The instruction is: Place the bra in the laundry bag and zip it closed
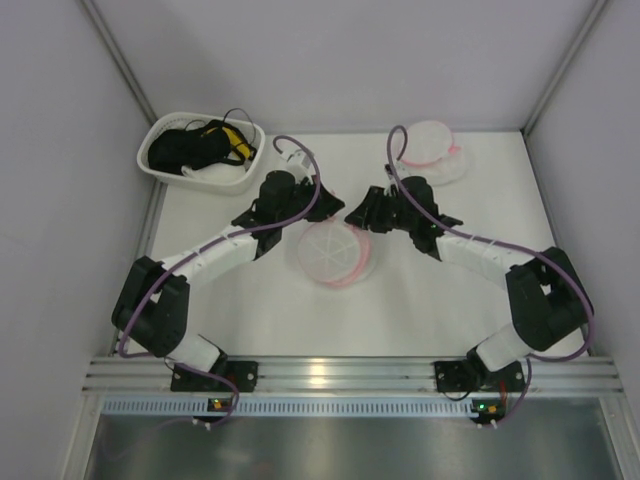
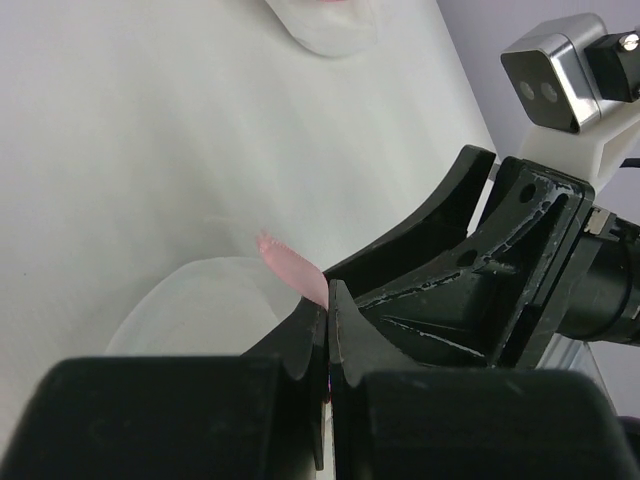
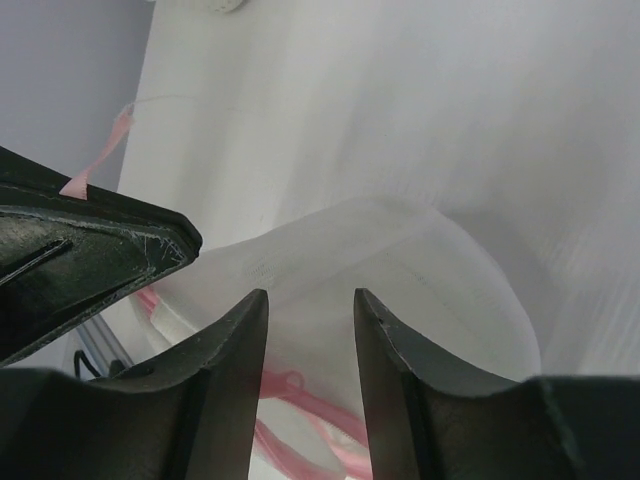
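The laundry bag [image 1: 335, 252], a round white mesh pouch with a pink zipper ring, lies mid-table between both arms. My left gripper [image 1: 318, 212] is at its back rim, shut on a pink pull tab [image 2: 290, 270] by the mesh dome [image 2: 200, 305]. My right gripper [image 1: 362, 215] is at the back rim too, open. In the right wrist view its tips [image 3: 310, 300] straddle the white mesh [image 3: 400, 260], with the pink zipper [image 3: 300, 400] below between them. The left finger and pink tab [image 3: 100, 160] show there too. I see no bra lying loose; the mesh hides the bag's inside.
A white oval basket [image 1: 165, 165] with a black tangle with yellow bits [image 1: 200, 145] stands at the back left. A second round white-and-pink mesh item [image 1: 432, 150] lies at the back right; it also shows in the left wrist view [image 2: 330, 25]. Grey walls enclose the table.
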`<state>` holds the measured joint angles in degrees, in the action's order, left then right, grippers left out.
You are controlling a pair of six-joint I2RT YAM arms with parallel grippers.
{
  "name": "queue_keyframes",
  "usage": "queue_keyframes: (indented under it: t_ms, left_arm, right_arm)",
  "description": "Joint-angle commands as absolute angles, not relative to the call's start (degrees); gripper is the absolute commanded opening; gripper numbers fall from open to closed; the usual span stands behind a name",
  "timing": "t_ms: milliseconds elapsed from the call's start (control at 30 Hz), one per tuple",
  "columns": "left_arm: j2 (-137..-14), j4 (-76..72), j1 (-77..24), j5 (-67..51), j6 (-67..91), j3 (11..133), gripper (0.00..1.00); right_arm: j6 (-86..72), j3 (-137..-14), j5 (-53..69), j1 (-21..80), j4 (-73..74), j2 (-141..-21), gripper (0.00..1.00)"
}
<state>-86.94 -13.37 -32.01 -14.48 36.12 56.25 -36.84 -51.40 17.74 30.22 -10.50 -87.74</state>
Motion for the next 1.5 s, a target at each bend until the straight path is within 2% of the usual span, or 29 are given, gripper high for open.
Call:
queue_keyframes:
  t_ms: [0, 67, 300, 433, 467, 533, 633, 800, 967, 1033, 1133, 1200, 1300, 1333, 1467]
  left_arm:
    - [-86.57, -17.31, -31.91, -13.54, 37.00, 56.95, 0.00]
    - [-86.57, -17.31, -31.90, -13.80, 37.26, 56.69, 0.00]
    - [-86.05, -17.84, -31.99, -13.18, 37.53, 55.90, 0.00]
    - [-85.69, -18.02, -31.90, -12.83, 37.35, 55.64, 0.00]
    - [-85.78, -18.02, -31.99, -12.83, 37.44, 55.55, 0.00]
    - [-85.69, -18.10, -31.90, -12.92, 37.70, 55.55, 0.00]
    - [-85.61, -18.28, -31.99, -12.66, 37.97, 55.37, 0.00]
    - [-85.34, -18.54, -31.99, -12.04, 38.67, 54.85, 0.00]
    - [-85.34, -19.34, -31.99, -11.43, 39.99, 54.14, 0.00]
    - [-85.25, -19.34, -31.99, -11.43, 39.90, 54.05, 0.00]
    - [-85.17, -19.25, -31.99, -11.69, 39.90, 54.14, 0.00]
    - [-84.99, -19.25, -31.99, -11.60, 40.08, 54.14, 0.00]
    - [-84.64, -19.25, -31.99, -11.25, 40.08, 53.88, 0.00]
    - [-84.46, -19.34, -31.99, -11.08, 40.08, 53.70, 0.00]
    - [-83.76, -19.25, -31.99, -10.99, 39.99, 53.70, 0.00]
  right_arm:
    - [-43.23, -50.89, 16.00, 30.76, -13.01, -84.12, 0.41]
    - [-45.96, -50.19, 15.65, 30.59, -13.70, -83.33, 0.41]
    - [-49.13, -49.31, 15.82, 30.59, -13.02, -82.09, 0.30]
    - [-48.95, -49.49, 14.86, 30.67, -9.93, -81.65, 0.46]
    - [-49.13, -49.31, 14.68, 30.67, -9.76, -81.74, 0.57]
    - [-49.92, -49.22, 15.20, 30.67, -9.32, -81.83, 0.69]
    - [-51.24, -48.87, 15.99, 30.76, -9.93, -81.56, 0.69]
    - [-52.38, -47.73, 15.82, 30.76, -10.89, -79.72, 0.60]
    - [-53.35, -45.88, 16.52, 30.76, -13.09, -79.89, 0.32]
    - [-53.61, -45.79, 17.14, 30.76, -13.80, -80.16, 0.27]
    - [-53.09, -45.79, 16.70, 30.85, -13.80, -80.16, 0.27]
    - [-52.39, -46.31, 16.08, 30.76, -13.36, -79.89, 0.23]
    - [-50.11, -48.24, 14.33, 30.76, -10.38, -79.02, 0.34]
    - [-49.31, -48.77, 12.93, 30.76, -8.63, -78.67, 0.43]
    - [-46.76, -51.06, 11.08, 30.85, -5.45, -76.38, 0.55]
